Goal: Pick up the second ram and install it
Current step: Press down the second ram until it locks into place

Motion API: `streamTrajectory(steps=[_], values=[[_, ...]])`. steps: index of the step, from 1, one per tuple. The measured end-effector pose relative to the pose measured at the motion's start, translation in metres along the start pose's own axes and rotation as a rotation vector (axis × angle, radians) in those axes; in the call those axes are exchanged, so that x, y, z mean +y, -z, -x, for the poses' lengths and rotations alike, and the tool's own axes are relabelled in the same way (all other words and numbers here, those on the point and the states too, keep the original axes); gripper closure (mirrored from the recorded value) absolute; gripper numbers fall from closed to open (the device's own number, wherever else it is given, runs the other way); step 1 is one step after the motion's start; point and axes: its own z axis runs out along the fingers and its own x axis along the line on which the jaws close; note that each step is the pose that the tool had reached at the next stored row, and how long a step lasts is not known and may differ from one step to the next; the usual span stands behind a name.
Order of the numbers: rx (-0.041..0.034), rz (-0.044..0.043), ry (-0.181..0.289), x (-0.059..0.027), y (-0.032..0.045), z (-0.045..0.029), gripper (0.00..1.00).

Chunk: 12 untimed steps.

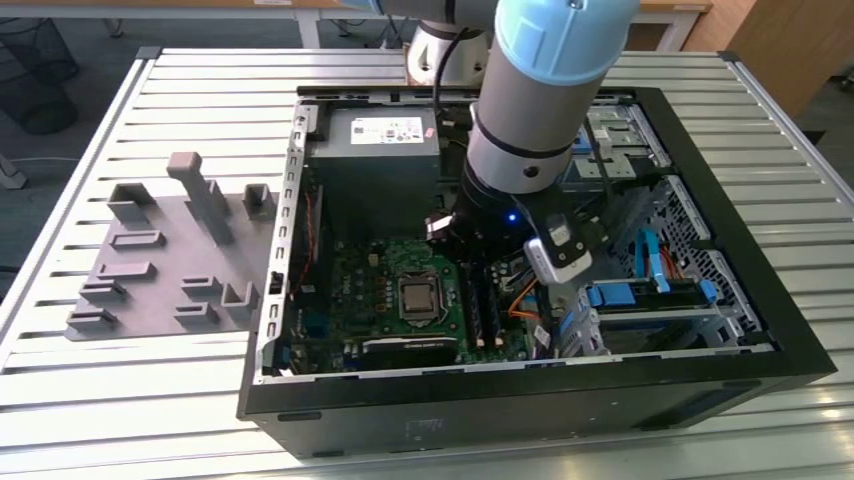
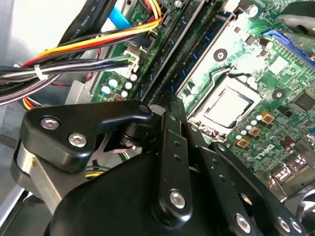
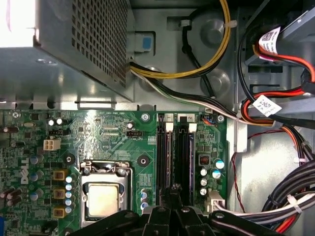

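My gripper (image 1: 505,268) reaches down into the open computer case (image 1: 747,300), over the motherboard (image 3: 113,132). Its black fingers (image 2: 170,123) are drawn together, and nothing shows between them. The tips (image 3: 173,192) hover over one end of the long black memory slots (image 3: 177,152), beside the processor socket (image 3: 104,196). Two slim dark sticks (image 1: 483,308) with small chips stand side by side in those slots. I cannot tell which of them is the second ram, nor whether the fingertips touch it.
A gray fixture plate (image 1: 160,270) with upright blocks lies on the slatted table at the exterior view's left. Inside the case, a power supply box (image 1: 374,150) sits behind the board. Bundles of coloured cables (image 3: 275,113) and drive bays (image 1: 654,290) crowd the exterior view's right.
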Motion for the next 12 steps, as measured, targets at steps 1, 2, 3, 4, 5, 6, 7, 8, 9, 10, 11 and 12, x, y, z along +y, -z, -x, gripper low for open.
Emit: streamTrajectory(steps=[1,2,3,4,5,6,7,8,9,10,11,12], values=[[0.0002,0.0009,0.000,-0.0001,-0.0005,0.0000,0.89],[0.0000,0.0022,0.000,-0.0001,-0.0006,0.0000,0.89],[0.0002,0.0026,0.000,-0.0004,-0.0005,-0.0001,0.89],[-0.0001,0.0031,0.000,-0.0002,-0.0002,0.0000,0.89],[-0.0005,0.0045,0.000,0.0002,0.0005,0.0001,0.89],[-0.0009,0.0060,0.000,0.0004,0.0019,0.0000,0.89],[-0.0015,0.0080,0.000,0.0007,0.0037,0.0000,0.89],[-0.0008,0.0059,0.000,0.0006,0.0067,-0.0002,0.89],[-0.0003,0.0043,0.000,0.0004,0.0100,-0.0004,0.89],[-0.0005,0.0048,0.000,0.0006,0.0128,-0.0005,0.89],[-0.0004,0.0045,0.000,0.0006,0.0154,-0.0007,0.89],[-0.0004,0.0044,0.000,0.0007,0.0181,-0.0008,0.89]])
